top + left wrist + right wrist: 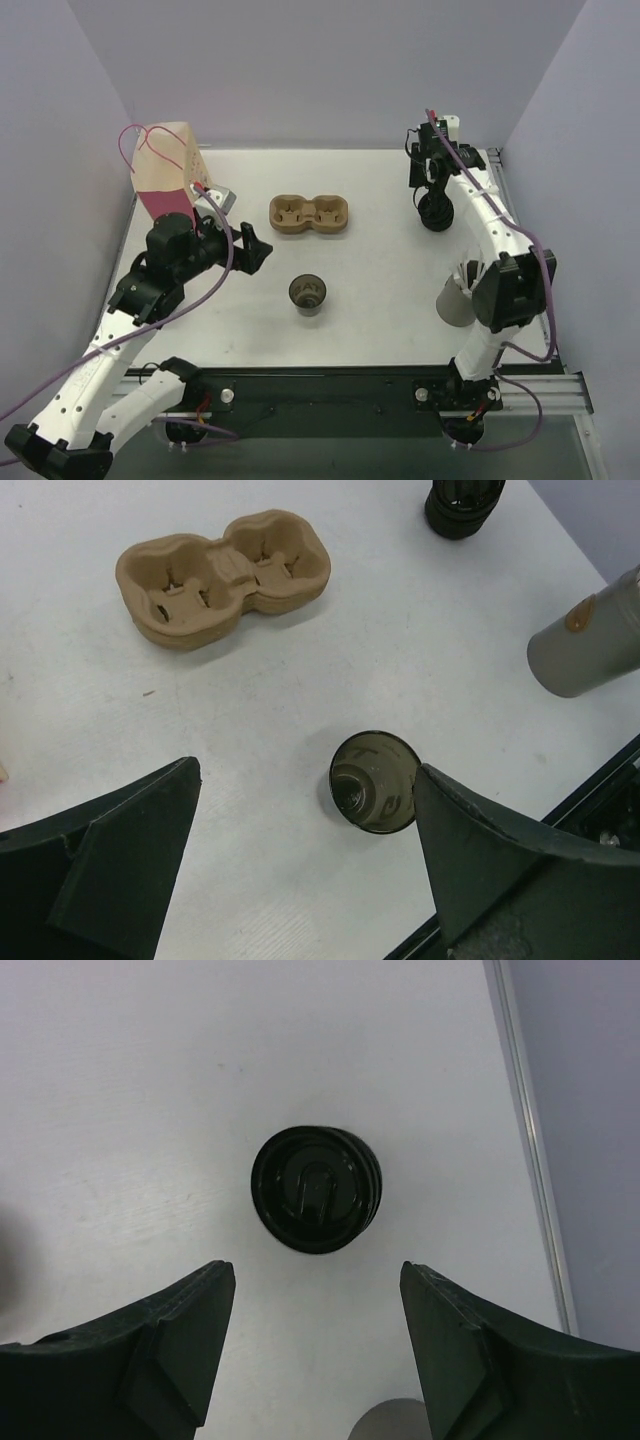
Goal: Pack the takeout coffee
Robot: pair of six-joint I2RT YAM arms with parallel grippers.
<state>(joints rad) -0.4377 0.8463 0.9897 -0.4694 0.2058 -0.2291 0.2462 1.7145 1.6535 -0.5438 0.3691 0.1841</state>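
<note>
Top view, cup: the cup point(308, 293) stands upright and lidless in the middle of the worktop point(380, 330). It is near the tray point(310, 214) but apart from it, and both wells are empty.
Top view, arms: the left gripper point(256, 248) hangs to the left of the cup, short of it. The right gripper point(432, 192) is over the lids point(435, 214) at the far right.
Left wrist, jaws: spread wide and empty; the cup lies nearer the right finger than the left.
Left wrist, approach: probably best to centre the cup between the fingers first, then close gently below the rim, since the thin wall would likely dent.
Right wrist, jaws: spread and empty, with the lids centred just ahead of them.
Right wrist, approach: the stack looks slightly skewed, so I would pinch only the top lid at its edge and lift straight up.
</note>
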